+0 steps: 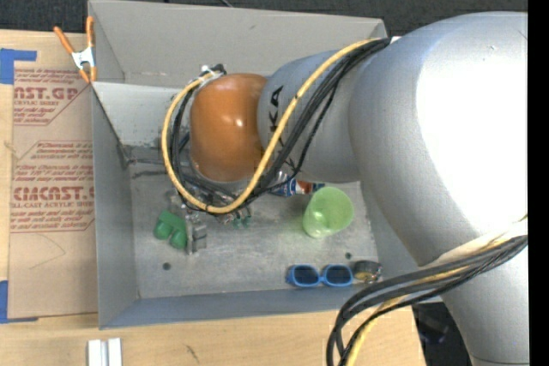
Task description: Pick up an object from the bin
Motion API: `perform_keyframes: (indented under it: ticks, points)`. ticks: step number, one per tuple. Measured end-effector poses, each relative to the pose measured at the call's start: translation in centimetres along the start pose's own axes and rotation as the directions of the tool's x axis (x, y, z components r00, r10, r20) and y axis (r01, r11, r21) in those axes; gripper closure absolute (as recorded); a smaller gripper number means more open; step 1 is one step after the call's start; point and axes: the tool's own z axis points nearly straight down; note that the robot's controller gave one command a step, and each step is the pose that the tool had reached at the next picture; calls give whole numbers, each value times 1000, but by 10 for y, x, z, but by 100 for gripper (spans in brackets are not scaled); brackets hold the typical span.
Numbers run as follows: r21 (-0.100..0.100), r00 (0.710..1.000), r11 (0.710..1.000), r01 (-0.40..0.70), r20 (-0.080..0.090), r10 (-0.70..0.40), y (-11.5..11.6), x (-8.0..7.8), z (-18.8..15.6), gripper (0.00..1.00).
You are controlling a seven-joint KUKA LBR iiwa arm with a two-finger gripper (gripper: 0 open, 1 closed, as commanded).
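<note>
Where the end effector [194,231] hangs left in the bin [111,201], a green thing [171,229] lies beside it; how far open, I cannot tell.

arm [446,124]: bulky, smooth, rounded silver-grey shell | wrist cover [225,129]: glossy orange dome | cables [343,57]: yellow and black, looped round the dome | marking [276,105]: black letters "KA" | claw [196,234]: small, grey metal

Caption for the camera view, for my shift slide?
End effector low in the grey bin beside a small green piece; lime cup and blue sunglasses lie apart.
</note>
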Motion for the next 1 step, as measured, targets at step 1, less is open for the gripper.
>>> perform_keyframes:
  ticks: [1]
  points:
    - [1,1000,1000,21,10,-21,4,-9,-171,100]
